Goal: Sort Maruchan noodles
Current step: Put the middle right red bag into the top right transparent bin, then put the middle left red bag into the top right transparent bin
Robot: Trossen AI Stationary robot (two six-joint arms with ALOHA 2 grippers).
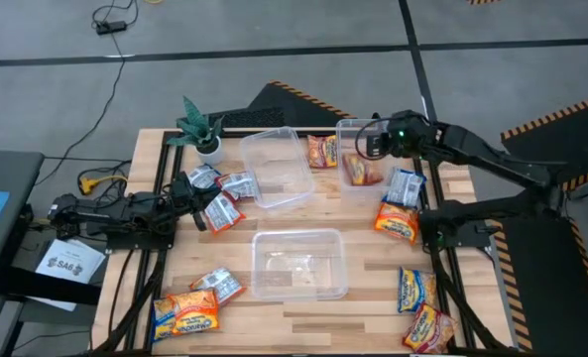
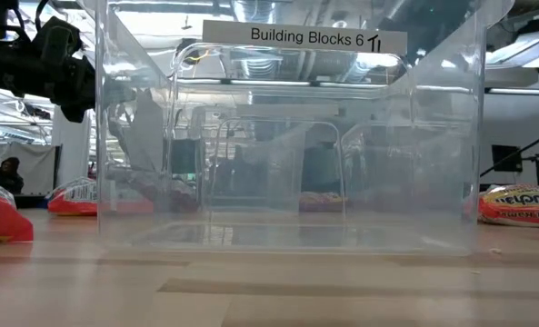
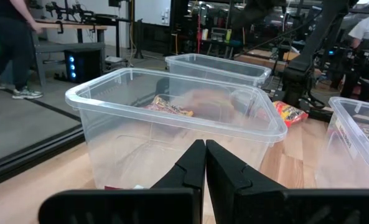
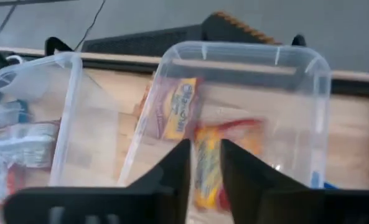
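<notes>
While the middle clear tub (image 1: 298, 263) stands bare on the worktop (image 1: 373, 288), the sorting looks only just begun: by my reading one red-orange packet (image 1: 361, 172) lies in the far right tub (image 1: 357, 134), and every other noodle packet is out on the wood.

Taking that middle tub as the landmark and going near to far: on its near left lie two orange-yellow packets (image 1: 185, 315) and a blue-white one (image 1: 217, 286); on its near right, a blue-yellow packet and a red-yellow one. Farther right sit an orange-yellow packet (image 1: 398, 221) and a blue-white packet (image 1: 406, 185). Beyond it to the left a cluster of blue-white packets (image 1: 224, 193) lies by the left gripper (image 1: 196, 203), whose fingers (image 3: 190, 168) are pressed together on nothing. Farthest, the right gripper (image 1: 371, 142) hovers over the far right tub with its fingers (image 4: 178, 163) slightly spread and empty, so the drop looks just made. The next move calls for a reach to another red-orange packet (image 1: 322, 151), lying between the two far tubs.

The high view and the right wrist view show the packet inside the tub under the parted fingers; the low view shows little but the tub walls.
</notes>
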